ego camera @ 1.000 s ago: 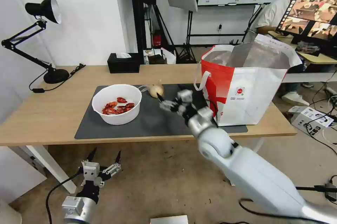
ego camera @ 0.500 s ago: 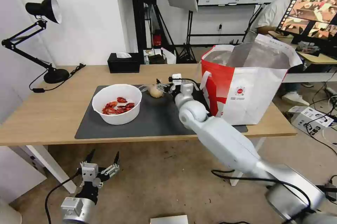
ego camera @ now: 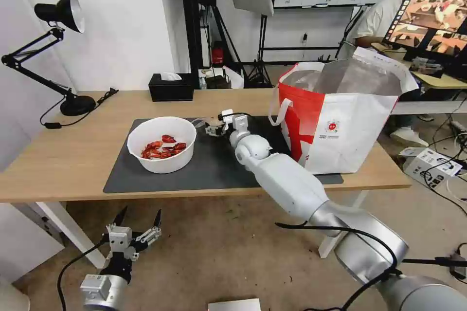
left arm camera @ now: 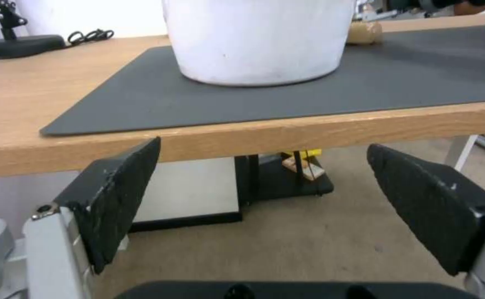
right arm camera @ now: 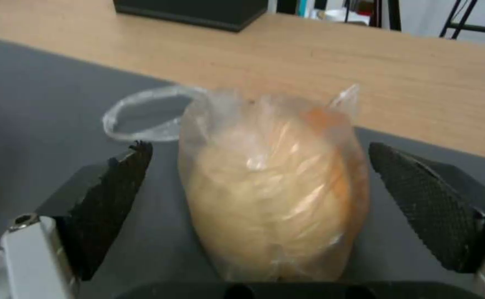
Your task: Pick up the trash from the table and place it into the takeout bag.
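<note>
One round logo (ego camera: pixel 332 126) marks takeout bag (ego camera: pixel 350 121).

You see a beige lump (right arm camera: pixel 270 182) wrapped in thin, glossy clear plastic film, between the rough, cross-hatched black pads (right arm camera: pixel 425 199) of the right claw (right arm camera: pixel 253 195). It sits on a matt dark grey mat (ego camera: pixel 214 165) over the smooth light-wood bench (ego camera: pixel 63 155). The white round bowl (ego camera: pixel 161 144) looks like matt plastic, and the white-and-red bag (ego camera: pixel 340 121) has shiny, crinkled silver foil lining.
</note>
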Controlling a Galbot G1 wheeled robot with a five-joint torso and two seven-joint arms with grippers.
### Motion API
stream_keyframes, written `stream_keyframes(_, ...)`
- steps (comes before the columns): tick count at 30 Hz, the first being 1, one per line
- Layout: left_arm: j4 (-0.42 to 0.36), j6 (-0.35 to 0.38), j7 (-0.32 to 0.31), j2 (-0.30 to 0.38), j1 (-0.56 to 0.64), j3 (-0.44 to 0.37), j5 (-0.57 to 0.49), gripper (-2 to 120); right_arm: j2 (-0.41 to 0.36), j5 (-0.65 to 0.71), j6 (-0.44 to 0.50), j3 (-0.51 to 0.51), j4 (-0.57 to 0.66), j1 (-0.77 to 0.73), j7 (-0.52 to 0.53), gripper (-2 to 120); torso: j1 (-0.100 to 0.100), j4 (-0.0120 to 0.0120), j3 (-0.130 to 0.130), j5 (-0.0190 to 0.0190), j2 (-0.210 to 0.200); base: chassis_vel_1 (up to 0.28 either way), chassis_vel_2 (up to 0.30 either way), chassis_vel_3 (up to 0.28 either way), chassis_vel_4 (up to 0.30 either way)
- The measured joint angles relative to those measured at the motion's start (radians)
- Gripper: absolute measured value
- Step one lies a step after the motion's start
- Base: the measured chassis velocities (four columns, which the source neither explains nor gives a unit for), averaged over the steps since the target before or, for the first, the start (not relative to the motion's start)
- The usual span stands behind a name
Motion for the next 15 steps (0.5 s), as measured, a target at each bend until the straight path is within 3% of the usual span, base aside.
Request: stream_keyframes(15,0.008,-0.002,0.0,0.006,-0.006,-0.003,-0.01,100,0.061,-0.064,0.002,0.002,-0.139,0.044,-0.046,100,0.0,-0.0001,0.0,0.0,0.0,0.0,0.0,0.0,0.0)
